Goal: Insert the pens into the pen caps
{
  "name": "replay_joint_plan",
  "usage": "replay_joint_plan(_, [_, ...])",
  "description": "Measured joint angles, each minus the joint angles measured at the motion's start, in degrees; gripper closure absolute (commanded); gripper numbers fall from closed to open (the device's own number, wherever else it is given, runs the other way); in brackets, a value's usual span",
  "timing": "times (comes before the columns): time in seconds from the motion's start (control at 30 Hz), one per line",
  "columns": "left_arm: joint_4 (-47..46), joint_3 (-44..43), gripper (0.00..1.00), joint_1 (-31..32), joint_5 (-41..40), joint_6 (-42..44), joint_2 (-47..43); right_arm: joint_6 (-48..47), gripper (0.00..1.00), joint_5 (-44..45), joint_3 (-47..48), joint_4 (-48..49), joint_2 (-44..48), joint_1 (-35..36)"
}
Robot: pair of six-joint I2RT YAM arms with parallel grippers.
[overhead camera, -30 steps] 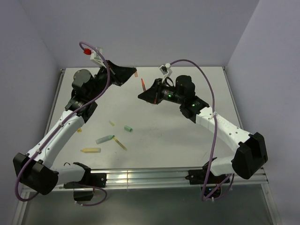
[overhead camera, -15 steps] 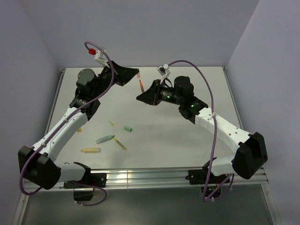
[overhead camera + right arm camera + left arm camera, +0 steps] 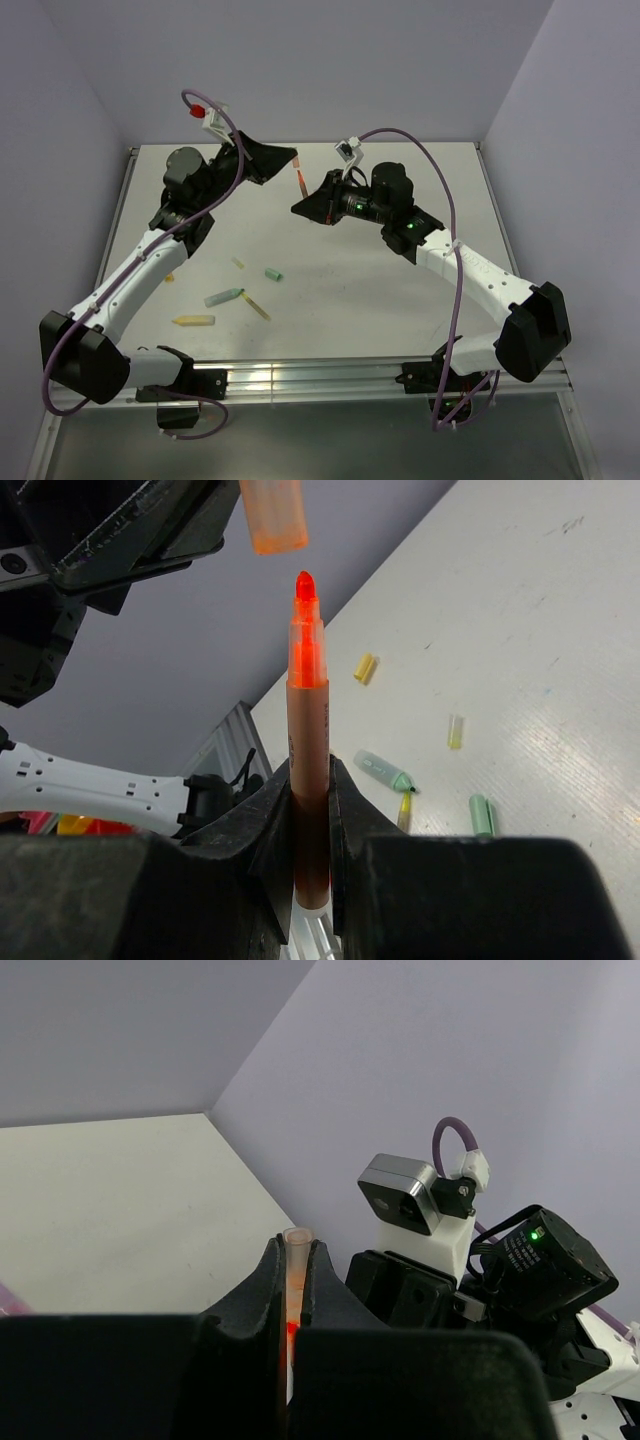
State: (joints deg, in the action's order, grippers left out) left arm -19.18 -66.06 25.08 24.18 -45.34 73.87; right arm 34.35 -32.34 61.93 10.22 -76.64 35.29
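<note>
1 narrow gap separates orange pen [image 3: 310, 742] tip from orange cap [image 3: 273, 516] rim.

Top view: fixed, high behind the arm bases, looking down on whole bench [image 3: 350, 290]. Left wrist view: close, along its jaws toward right arm [image 3: 545, 1265]. Right wrist view: close, along jaws; shares orange cap [image 3: 273, 515] with left.

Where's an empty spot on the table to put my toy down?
The biggest bare patch of table lies between the green cap and the right arm, down to the near edge. The far right corner behind that arm is bare too. It's crowded beside the left arm, where pens and caps lie scattered.
</note>
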Motion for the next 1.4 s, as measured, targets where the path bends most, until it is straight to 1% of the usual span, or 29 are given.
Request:
replay_joint_plan(0.8, [-1.1, 0.3, 1.0, 0.0, 1.5, -0.9, 1.0, -1.2, 1.0, 1.9, 0.0, -0.5, 0.3, 0.0])
replay_joint_plan(1.4, [-2.4, 1.2, 1.0, 0.0, 1.9, -1.5, 1.7, -1.2, 1.0, 1.7, 0.0, -0.9, 0.4, 0.0])
